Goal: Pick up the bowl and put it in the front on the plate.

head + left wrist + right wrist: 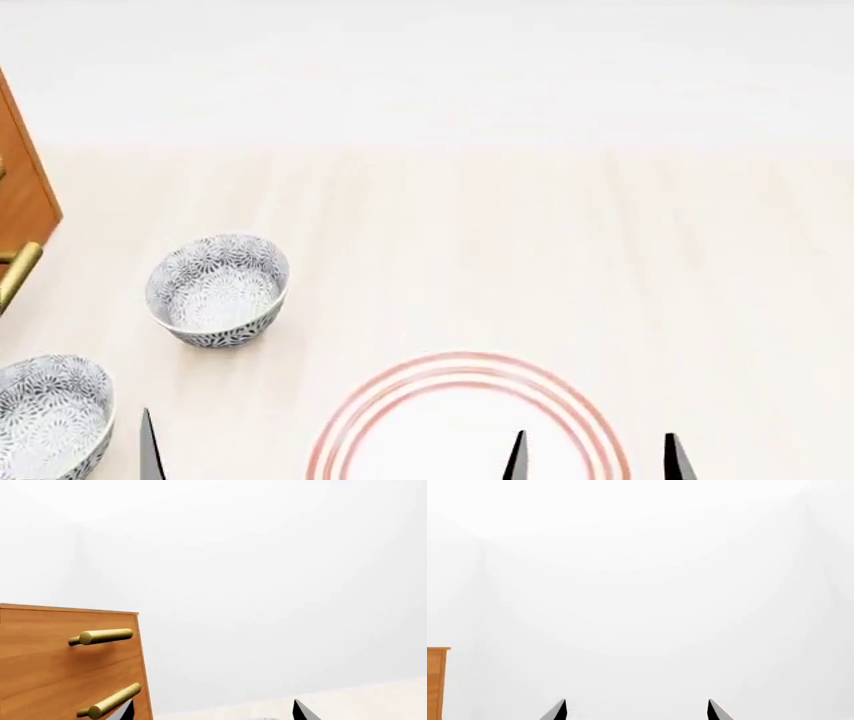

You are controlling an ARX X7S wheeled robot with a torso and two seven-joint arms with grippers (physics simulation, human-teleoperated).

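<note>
Two white bowls with a grey-blue flower pattern stand on the pale table in the head view. One bowl [218, 290] is at mid left and the other bowl [47, 415] is at the near left corner. The plate [350, 430], white with red rings, lies near the front edge, cut off by the frame. My left gripper [213, 711] is open; one of its fingertips [150, 450] shows just right of the near bowl, and a sliver of a bowl rim [267, 718] shows between its tips. My right gripper [595, 458] is open and empty over the plate's right part.
A wooden drawer cabinet [53, 650] with brass bar handles [100, 637] stands at the table's left side, close to the left gripper; its edge [20, 190] also shows in the head view. White walls lie behind the table.
</note>
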